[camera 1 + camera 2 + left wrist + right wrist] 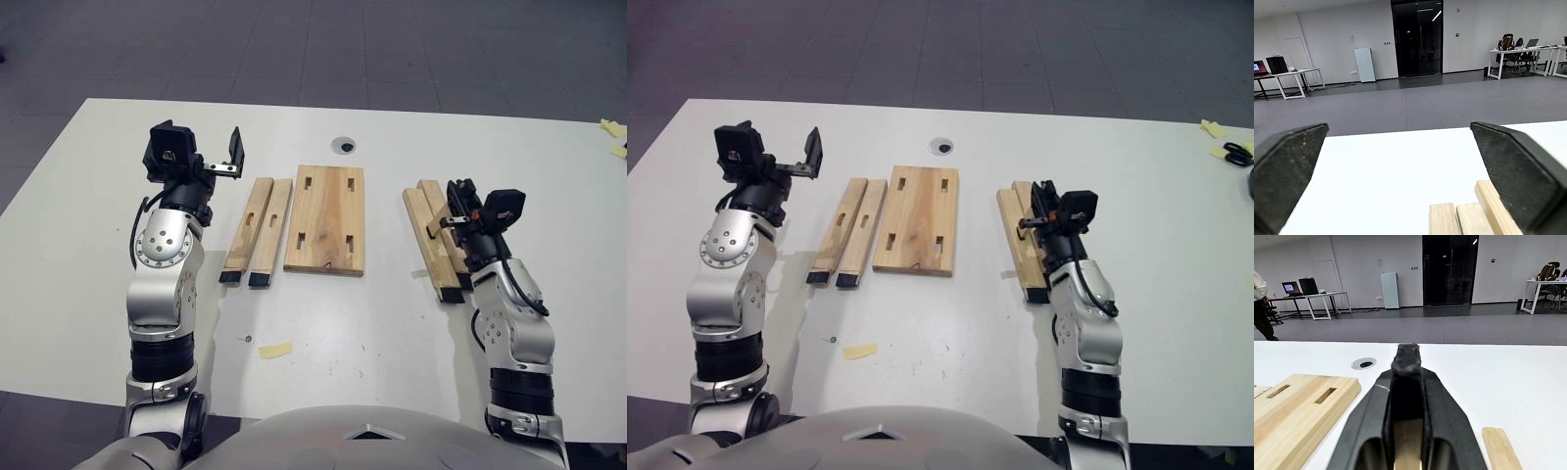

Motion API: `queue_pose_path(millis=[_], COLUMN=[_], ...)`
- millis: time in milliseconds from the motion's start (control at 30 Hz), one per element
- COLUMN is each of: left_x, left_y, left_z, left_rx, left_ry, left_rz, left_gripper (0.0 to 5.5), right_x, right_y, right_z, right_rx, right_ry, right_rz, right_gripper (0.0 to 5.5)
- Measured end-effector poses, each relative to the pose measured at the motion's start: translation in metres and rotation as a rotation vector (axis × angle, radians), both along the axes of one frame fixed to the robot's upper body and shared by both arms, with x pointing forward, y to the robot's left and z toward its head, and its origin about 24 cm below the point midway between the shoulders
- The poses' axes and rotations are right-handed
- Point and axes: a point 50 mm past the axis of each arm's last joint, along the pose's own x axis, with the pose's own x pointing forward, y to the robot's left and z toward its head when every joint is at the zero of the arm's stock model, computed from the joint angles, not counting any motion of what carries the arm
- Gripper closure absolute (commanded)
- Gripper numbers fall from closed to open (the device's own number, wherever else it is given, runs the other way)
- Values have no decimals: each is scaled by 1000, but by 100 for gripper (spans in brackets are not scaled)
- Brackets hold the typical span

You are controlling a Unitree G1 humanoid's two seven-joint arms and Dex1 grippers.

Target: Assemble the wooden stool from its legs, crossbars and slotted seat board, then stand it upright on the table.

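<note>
The slotted seat board (326, 217) lies flat at the middle of the white table (392, 323). Two wooden legs (257, 230) lie side by side just left of it. My left gripper (204, 162) is raised above the table left of those legs, open wide, its black fingers (1518, 171) far apart and holding nothing. Right of the board lies another pair of wooden pieces (431, 245). My right gripper (453, 194) sits low over them, its fingers (1437, 421) shut on a short wooden crossbar (1408, 440). Part of another wooden piece lies beside that gripper.
A round cable hole (344, 145) sits behind the board. A scrap of yellow tape (275, 350) and a small screw (248, 340) lie near the front. More tape scraps (612, 127) and scissors (1239, 149) are at the far right edge.
</note>
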Motion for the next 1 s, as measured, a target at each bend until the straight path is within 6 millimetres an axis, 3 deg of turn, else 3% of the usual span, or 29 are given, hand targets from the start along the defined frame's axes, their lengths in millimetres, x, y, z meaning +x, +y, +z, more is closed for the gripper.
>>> queue_pose_path(millis=[133, 200, 267, 433, 733, 800, 900, 1000], left_x=[0, 0, 0, 0, 1, 1, 1, 1], left_y=[0, 1, 2, 2, -5, -6, -6, -7], left_z=[0, 0, 0, 2, 17, 20, 20, 18], left_rx=[11, 10, 9, 12, 20, 18, 15, 14], left_ry=[-3, -3, -3, -12, -69, -81, -82, -76], left_rz=[-4, -2, 0, -6, -29, -29, -28, -26], left_gripper=[10, 10, 10, 10, 10, 10, 10, 10], right_x=[2, 0, 4, 41, 75, 80, 85, 85], right_y=[1, -3, -4, -4, 4, 4, 6, 18], right_z=[-3, -22, -21, 32, 128, 138, 137, 114], right_rx=[-37, -44, -54, -54, -73, -74, -63, -59], right_ry=[-6, 92, 92, -73, -255, -273, -246, -163], right_rz=[-2, -22, -34, -34, 78, 86, 103, 165], right_gripper=[454, 419, 386, 304, 166, 138, 88, 50])
